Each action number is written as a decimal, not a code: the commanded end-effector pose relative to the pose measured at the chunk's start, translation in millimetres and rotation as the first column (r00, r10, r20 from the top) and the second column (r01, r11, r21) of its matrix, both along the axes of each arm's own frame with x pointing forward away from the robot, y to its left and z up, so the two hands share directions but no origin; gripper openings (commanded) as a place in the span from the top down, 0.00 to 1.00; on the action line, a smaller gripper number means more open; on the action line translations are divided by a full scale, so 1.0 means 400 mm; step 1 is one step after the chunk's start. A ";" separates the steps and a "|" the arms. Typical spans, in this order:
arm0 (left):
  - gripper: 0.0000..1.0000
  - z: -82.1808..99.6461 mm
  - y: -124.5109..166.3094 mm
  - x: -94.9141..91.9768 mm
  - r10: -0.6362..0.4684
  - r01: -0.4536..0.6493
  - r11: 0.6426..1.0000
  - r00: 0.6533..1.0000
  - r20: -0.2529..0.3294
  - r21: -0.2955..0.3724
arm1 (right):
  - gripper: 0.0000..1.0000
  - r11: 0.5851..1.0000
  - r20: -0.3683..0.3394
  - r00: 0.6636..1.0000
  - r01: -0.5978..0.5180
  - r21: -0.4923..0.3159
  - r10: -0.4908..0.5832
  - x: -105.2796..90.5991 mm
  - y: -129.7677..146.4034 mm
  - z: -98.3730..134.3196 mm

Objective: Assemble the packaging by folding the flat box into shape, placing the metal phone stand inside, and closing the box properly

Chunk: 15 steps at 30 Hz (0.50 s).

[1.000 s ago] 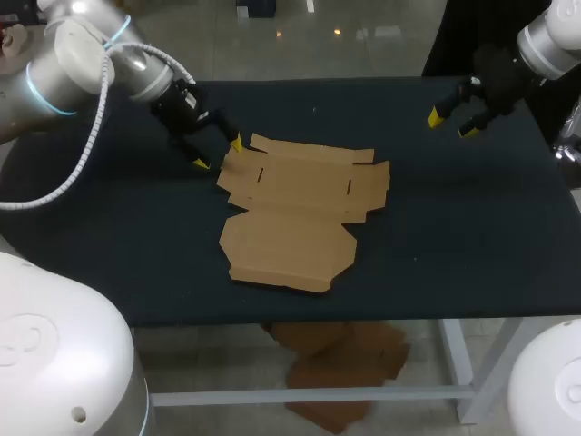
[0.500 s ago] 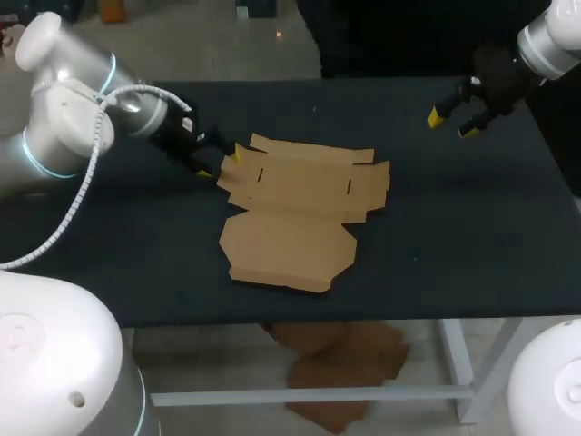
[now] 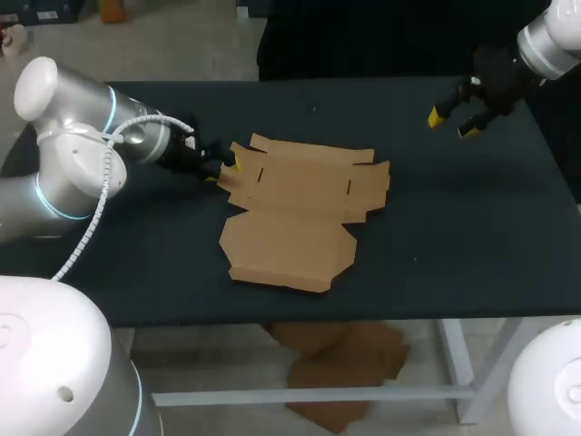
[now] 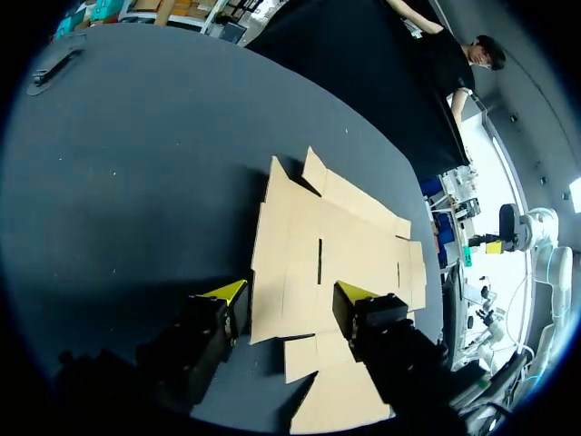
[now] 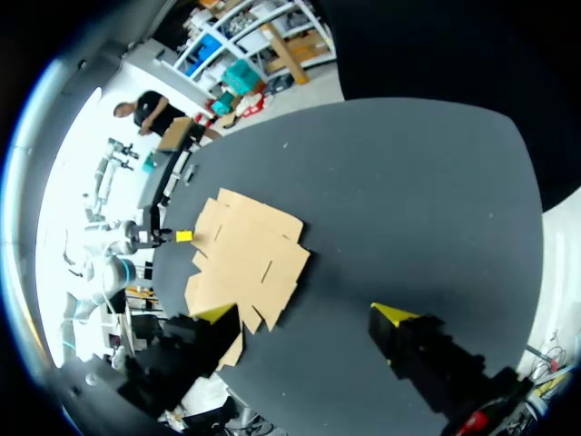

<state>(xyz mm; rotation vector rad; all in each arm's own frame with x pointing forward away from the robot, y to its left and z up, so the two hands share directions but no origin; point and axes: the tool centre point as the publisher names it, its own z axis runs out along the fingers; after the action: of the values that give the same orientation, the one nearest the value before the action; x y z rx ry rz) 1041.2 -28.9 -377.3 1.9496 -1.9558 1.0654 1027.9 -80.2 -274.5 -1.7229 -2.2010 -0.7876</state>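
The flat brown cardboard box (image 3: 300, 213) lies unfolded in the middle of the dark table. My left gripper (image 3: 221, 168) sits low at the box's left edge, open, its yellow tips on either side of the corner flap. In the left wrist view the box (image 4: 318, 263) spreads ahead of that gripper (image 4: 290, 292); one fingertip (image 4: 227, 291) is over the bare table beside the flap, the other over the cardboard. My right gripper (image 3: 451, 118) hangs open over the far right of the table, nothing in it. From its wrist, the box (image 5: 245, 263) lies well ahead of the right gripper (image 5: 302, 314). The metal phone stand lies at the far left of the table.
The dark table top (image 3: 454, 227) runs wide on all sides of the box. Its front edge (image 3: 381, 320) lies a short way beyond the box's near panel.
My left arm has dropped and turned, bringing its gripper low against the box's left flap, and its fingers have drawn closer together. The right arm and the box have not moved.
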 end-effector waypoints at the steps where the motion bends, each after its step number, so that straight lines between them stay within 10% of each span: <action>1: 0.46 -0.002 -0.007 0.010 -0.023 0.023 1.000 1.000 -0.020 0.013 | 0.00 1.000 -0.001 1.000 0.006 0.002 -0.006 -0.002 -0.002 0.001; 10: 0.53 -0.018 -0.018 0.014 -0.044 0.046 0.998 0.998 -0.054 0.034 | 0.00 0.998 0.004 0.999 0.050 0.037 -0.051 -0.054 -0.003 -0.011; 13: 1.00 -0.021 -0.018 0.020 -0.048 0.050 0.998 0.997 -0.062 0.030 | 0.00 0.998 0.000 0.999 0.045 0.037 -0.046 -0.071 0.001 -0.018; 15: 1.00 -0.020 -0.016 0.025 -0.063 0.065 0.998 0.995 -0.071 0.021 | 0.00 0.998 -0.003 0.999 0.044 0.037 -0.044 -0.080 0.002 -0.020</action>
<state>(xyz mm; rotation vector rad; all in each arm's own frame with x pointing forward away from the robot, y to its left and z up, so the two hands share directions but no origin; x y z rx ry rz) 1044.2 -36.2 -384.8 1.9141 -1.9851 0.9695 1003.7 -79.6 -282.9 -1.7506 -2.1359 -0.8159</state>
